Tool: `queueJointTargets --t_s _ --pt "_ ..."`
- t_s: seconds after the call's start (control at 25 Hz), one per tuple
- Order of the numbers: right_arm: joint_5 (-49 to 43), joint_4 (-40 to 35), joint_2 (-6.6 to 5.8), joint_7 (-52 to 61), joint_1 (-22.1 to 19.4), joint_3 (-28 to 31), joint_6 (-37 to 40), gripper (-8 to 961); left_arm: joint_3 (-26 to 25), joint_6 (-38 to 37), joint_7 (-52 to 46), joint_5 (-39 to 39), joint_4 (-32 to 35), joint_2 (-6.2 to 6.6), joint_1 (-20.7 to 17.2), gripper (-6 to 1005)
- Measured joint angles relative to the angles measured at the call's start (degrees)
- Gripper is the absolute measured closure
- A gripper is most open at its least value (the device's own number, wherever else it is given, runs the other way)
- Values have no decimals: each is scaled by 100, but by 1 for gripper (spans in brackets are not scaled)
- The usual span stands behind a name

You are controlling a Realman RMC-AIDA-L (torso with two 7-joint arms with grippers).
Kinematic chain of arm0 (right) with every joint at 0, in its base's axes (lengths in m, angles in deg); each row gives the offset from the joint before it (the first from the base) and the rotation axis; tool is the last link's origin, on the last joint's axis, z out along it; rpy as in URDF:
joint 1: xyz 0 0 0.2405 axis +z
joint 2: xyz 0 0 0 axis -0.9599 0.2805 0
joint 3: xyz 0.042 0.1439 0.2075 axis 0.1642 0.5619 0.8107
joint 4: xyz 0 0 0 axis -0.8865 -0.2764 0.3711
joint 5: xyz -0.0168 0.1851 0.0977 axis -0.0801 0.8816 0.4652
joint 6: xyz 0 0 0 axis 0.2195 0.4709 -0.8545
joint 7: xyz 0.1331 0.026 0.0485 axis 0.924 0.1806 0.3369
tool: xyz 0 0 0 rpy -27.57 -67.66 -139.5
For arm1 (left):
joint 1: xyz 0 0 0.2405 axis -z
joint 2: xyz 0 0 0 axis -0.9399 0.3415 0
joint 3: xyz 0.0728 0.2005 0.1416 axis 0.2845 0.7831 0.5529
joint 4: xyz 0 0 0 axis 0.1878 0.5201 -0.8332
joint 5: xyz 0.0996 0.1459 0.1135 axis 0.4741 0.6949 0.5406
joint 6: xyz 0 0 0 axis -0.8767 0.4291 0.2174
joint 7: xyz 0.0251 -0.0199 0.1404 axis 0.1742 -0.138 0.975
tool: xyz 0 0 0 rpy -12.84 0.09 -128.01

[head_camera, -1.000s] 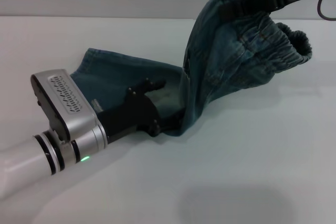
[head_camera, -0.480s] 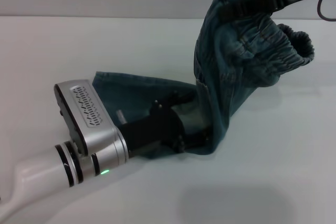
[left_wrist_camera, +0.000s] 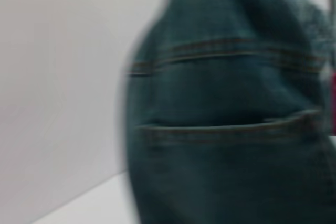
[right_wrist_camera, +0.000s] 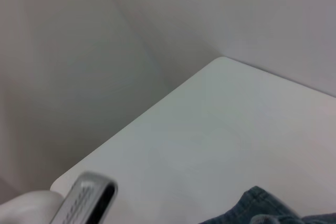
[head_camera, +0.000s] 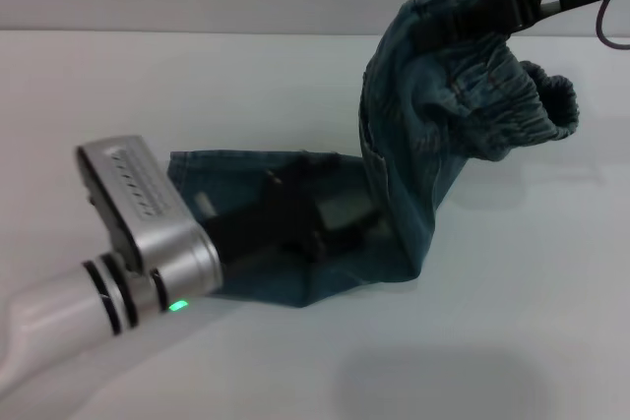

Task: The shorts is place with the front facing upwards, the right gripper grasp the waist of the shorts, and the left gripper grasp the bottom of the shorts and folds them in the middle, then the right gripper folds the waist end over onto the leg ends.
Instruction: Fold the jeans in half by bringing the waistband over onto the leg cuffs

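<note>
White table (head_camera: 512, 322); shorts (head_camera: 295, 243) leg part flat on it.

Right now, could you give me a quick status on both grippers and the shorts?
Right gripper holds waist aloft. Left gripper low on the leg end of the shorts. Nothing in the way.

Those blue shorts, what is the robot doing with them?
The robot is folding the shorts on the white table. The right gripper holds the ruffled waist of the shorts up in the air, its jaws shut on the cloth. The left gripper is low on the part that lies flat on the table; how its jaws stand is hard to tell. The waist end has not been laid down over the leg ends yet.
</note>
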Motion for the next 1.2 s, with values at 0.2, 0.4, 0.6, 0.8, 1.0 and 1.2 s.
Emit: queueJointTargets --t_s 0.2,0.4,0.6,0.8,1.0,1.2 --pt "-6 77 -14 -21 -15 1 2 878 -706 -31 102 51 -112 67 -161 159" --pt "-12 114 -17 -23 -26 -38 -3 877 -1432 -45 385 55 -132 79 -374 159" --pt "7 184 6 -95 32 -316 -63 877 -2217 -36 693 28 -135 42 -542 159" --pt "16 200 134 -261 159 -728 -209 877 -3023 -62 891 2 -133 19 -680 159" --pt "8 223 271 -344 330 -1075 -402 878 -3432 -118 900 -2 -260 22 -727 159" --pt "-12 327 312 -352 449 -1471 -697 878 -3475 -157 930 -3 -418 21 -724 159"
